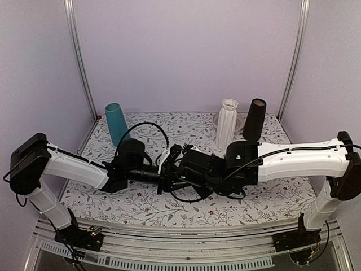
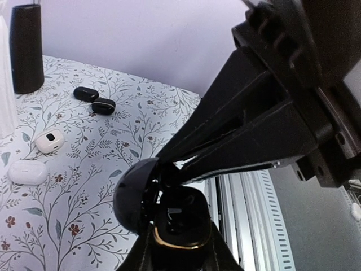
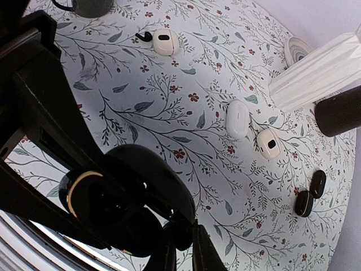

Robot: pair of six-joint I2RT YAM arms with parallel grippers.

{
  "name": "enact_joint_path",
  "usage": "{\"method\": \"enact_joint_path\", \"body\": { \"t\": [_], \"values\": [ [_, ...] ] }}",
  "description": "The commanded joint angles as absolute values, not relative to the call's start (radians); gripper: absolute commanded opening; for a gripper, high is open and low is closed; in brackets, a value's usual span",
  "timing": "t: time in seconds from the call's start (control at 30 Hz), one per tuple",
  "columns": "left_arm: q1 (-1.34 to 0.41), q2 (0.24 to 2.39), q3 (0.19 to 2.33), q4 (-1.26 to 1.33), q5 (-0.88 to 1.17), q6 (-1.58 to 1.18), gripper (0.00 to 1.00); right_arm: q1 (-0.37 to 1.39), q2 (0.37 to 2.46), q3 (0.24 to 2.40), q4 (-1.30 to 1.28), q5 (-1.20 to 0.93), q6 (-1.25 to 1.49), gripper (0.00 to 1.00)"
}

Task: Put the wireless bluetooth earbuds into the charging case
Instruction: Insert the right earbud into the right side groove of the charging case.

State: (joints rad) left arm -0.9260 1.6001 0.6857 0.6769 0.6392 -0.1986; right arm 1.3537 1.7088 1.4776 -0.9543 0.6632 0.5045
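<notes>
Left gripper clamps the black case above the table, lid open, apparently steadying it for loading. Right gripper is pinched shut at the lid's rim, on what I cannot tell. Both earbuds lie close together on the table.

We see a teal cup back left, white ribbed vase just beside a black cylinder back right, three white pebble-shaped cases on floral tablecloth

Pale lilac walls, plain and evenly lit. Aluminium corner posts upright. Table covered in floral-print cloth.
</notes>
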Motion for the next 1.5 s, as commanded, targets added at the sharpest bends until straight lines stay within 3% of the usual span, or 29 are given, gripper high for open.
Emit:
{"method": "enact_joint_path", "body": {
  "t": [0.0, 0.3, 0.67, 1.47],
  "values": [
    [-0.934, 1.609, 0.704, 0.734, 0.584, -0.224, 0.00, 1.345, 1.702, 1.490, -0.938, 0.639, 0.523, 0.10],
    [-0.902, 1.644, 0.680, 0.821, 0.621, -0.315, 0.00, 1.300, 1.565, 1.354, -0.712, 0.605, 0.544, 0.10],
    [-0.880, 1.666, 0.654, 0.942, 0.635, -0.457, 0.00, 1.299, 1.522, 1.311, -0.561, 0.746, 0.519, 0.09],
    [-0.875, 1.717, 0.660, 1.256, 0.714, -0.770, 0.00, 1.302, 1.393, 1.085, -0.160, 0.769, 0.333, 0.11]
  ]
}}
